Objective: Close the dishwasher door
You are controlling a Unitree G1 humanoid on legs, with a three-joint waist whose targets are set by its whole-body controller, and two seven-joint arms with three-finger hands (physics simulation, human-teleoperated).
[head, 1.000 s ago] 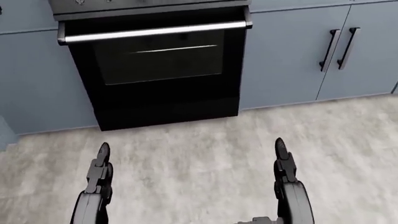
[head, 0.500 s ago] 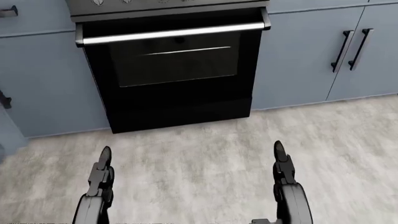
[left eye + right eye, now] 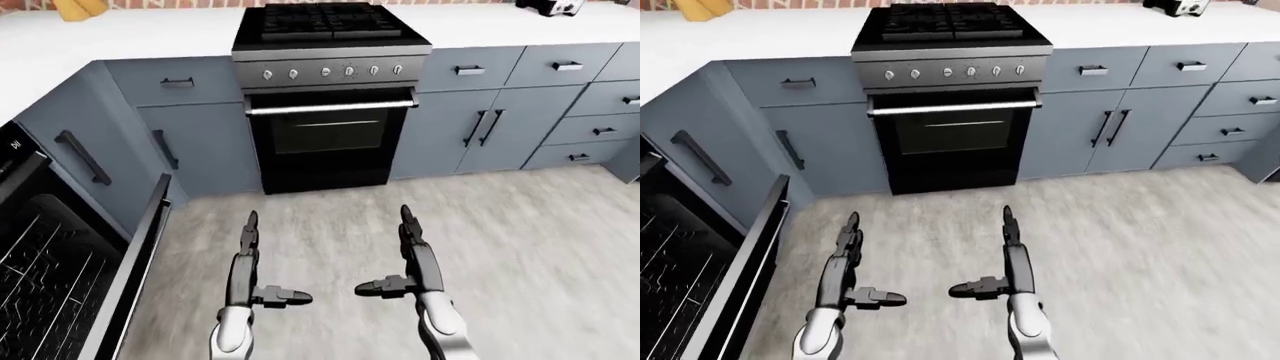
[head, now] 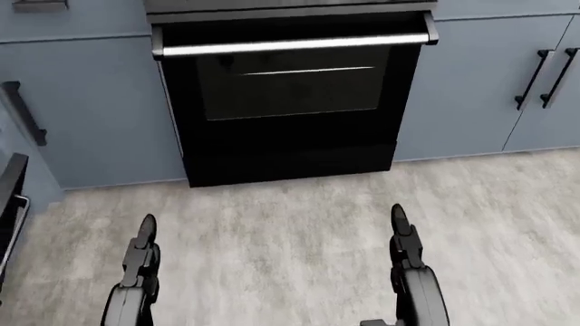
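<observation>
Both hands — left hand point(image 3: 243, 259) and right hand point(image 3: 412, 259) — held flat, fingers spread, over pale grainy floor point(image 3: 520, 247); the dishwasher door point(image 3: 125, 281) hangs open, wire racks showing.

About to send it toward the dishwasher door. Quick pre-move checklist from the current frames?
1. Dishwasher door located: ok, hanging open at the left edge of the left-eye view, racks showing inside.
2. Left robot hand empty, fingers open: ok.
3. Right robot hand empty, fingers open: ok.
4. Hand contact with the door: not ok, both hands hang over bare floor, apart from it.
5. Body squared to the door: not ok, the views face the oven; the door sits off to the left.
6. Door's lower hinge and full swing path: cannot tell, cut off by the frame.
</observation>
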